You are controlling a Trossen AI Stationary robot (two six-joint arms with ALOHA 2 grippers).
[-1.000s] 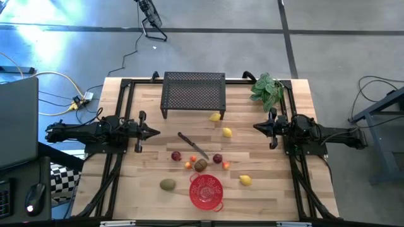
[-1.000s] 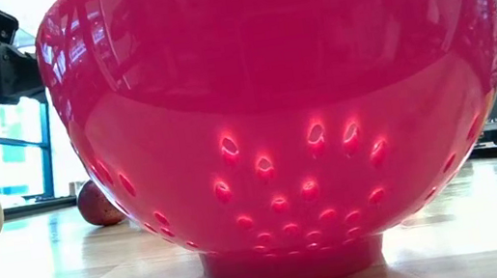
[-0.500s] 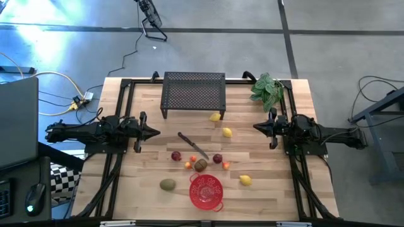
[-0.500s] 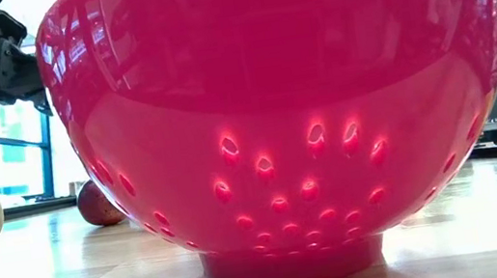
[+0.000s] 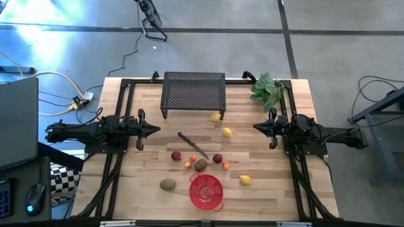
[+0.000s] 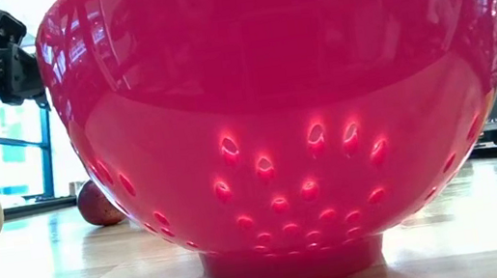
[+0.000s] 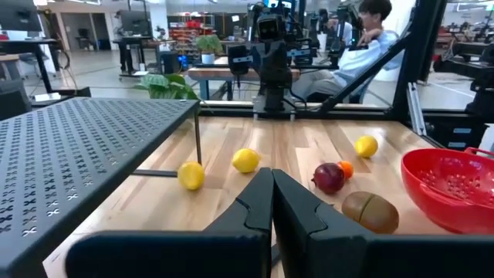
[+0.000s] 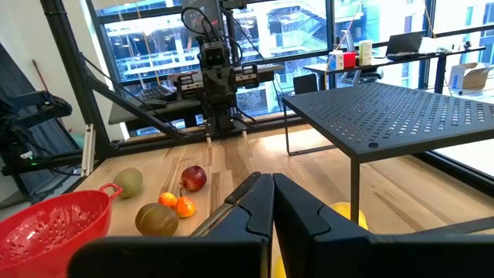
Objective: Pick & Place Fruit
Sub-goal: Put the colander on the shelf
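The left gripper [image 5: 154,131] is seen pressed together and empty at the left side of the table, and the right gripper [image 5: 257,127] is likewise pressed together and empty at the right side; the two are pointed at each other across the wooden table [image 5: 145,170], with nothing touched by either. Between them, closest to the right gripper, a lemon [image 5: 227,132] is found, and a second lemon [image 5: 216,116] lies just beyond it beside the black perforated rack [image 5: 194,92]. A slim dark-handled knife [image 5: 192,145] is laid slantwise near the midline. Farther toward the front edge, two dark red fruits [image 5: 176,156] and [image 5: 218,158] are set on either side of a brown kiwi [image 5: 201,165], with tiny orange fruits [image 5: 189,165] and [image 5: 225,165] just beside it. A greener kiwi [image 5: 167,185] and a third lemon [image 5: 245,180] flank a red colander [image 5: 206,191]. A green leafy bunch [image 5: 267,90] is placed at the far right corner. In the left wrist view a seated person [image 7: 369,46] is seen in the room behind the table.
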